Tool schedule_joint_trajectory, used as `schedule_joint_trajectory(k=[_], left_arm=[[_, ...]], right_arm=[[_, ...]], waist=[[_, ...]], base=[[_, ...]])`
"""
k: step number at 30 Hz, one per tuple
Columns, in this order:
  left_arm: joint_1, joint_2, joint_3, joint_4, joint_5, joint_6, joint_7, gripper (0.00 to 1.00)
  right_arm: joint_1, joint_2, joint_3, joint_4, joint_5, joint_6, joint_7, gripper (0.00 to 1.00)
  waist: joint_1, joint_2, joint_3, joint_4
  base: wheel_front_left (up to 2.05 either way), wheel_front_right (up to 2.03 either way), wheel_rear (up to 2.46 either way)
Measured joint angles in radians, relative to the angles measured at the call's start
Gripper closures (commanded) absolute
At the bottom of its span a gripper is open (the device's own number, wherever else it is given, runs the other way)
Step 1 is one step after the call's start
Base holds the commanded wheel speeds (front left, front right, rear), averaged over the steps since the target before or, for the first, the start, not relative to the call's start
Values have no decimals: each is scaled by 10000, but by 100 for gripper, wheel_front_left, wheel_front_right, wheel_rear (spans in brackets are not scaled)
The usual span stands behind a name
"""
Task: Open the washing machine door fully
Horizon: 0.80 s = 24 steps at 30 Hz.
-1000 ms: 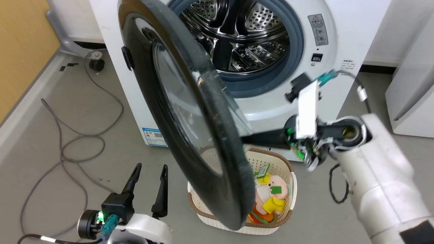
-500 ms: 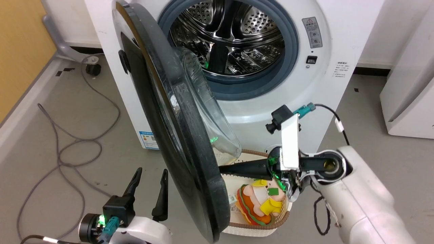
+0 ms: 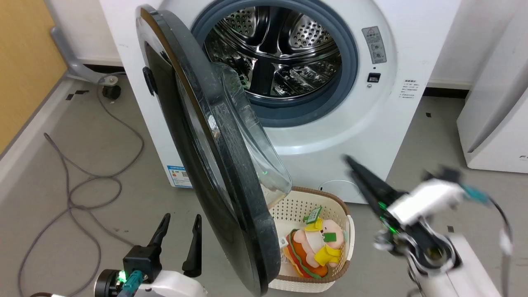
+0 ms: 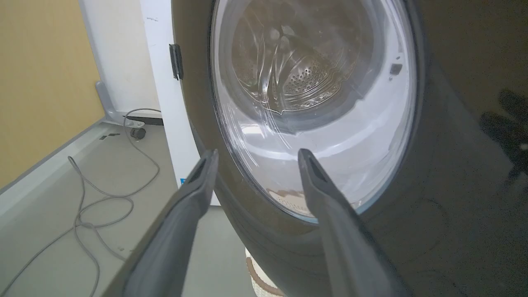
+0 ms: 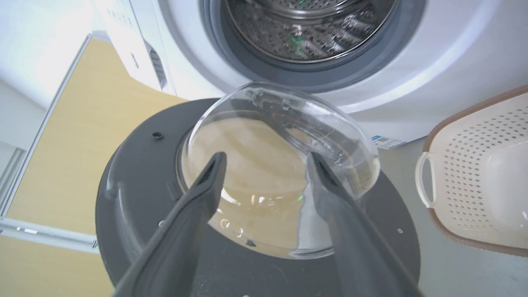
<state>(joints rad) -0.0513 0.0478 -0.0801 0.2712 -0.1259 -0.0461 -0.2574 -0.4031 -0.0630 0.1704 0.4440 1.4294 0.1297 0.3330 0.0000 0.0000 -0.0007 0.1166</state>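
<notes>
No brand name can be read on the washing machine. Its small blue label low on the front, the grey sticker with a red warning triangle and the block of print below it are all too small to make out. The white appliance at the right edge shows one cut-off letter, possibly an F.

The washing machine door is a glossy black disc with a clear glass bowl bulging from its inner face. It stands swung out from its hinge side, roughly edge-on to the head camera, with its lower rim over the one cream basket. In the basket lies one plush toy with two green tags. One grey cable loops on the floor.

The left gripper has its two fingers spread before the door's outer face, holding nothing. The right gripper has its fingers wide apart near the bowl, gripping nothing.
</notes>
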Motion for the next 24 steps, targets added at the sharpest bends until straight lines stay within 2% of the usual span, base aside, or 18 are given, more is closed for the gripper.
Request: schedule_joint_trajectory(k=[7,12,18,21,24], left_arm=[[86,2,107,94,-88,0,0,0],[97,2,199,92,-119,2,0,0],[121,2,291,90,-184,33,0,0],[125,0,343,73,-184,90,0,0],[128,0,412,48,-182,90,0,0]], right_arm=[[1905,-98,-1060,-213,-1266,0,-3467,0],[2867,-364,-1463,-380,-2706,0,-5271,0],[3660,-589,-2399,-1133,-5845,0,-5866,0],[3968,-502,-3135,-2196,-8031,0,-5904,0],[4227,-291,-3444,-3327,-9919,0,-5904,0]], waist=[[0,0,-95,-68],[0,0,-141,-124],[0,0,-195,-166],[0,0,-206,-187],[0,0,-206,-208]], base=[[0,0,0],[0,0,0],[0,0,0],[0,0,0],[0,0,0]])
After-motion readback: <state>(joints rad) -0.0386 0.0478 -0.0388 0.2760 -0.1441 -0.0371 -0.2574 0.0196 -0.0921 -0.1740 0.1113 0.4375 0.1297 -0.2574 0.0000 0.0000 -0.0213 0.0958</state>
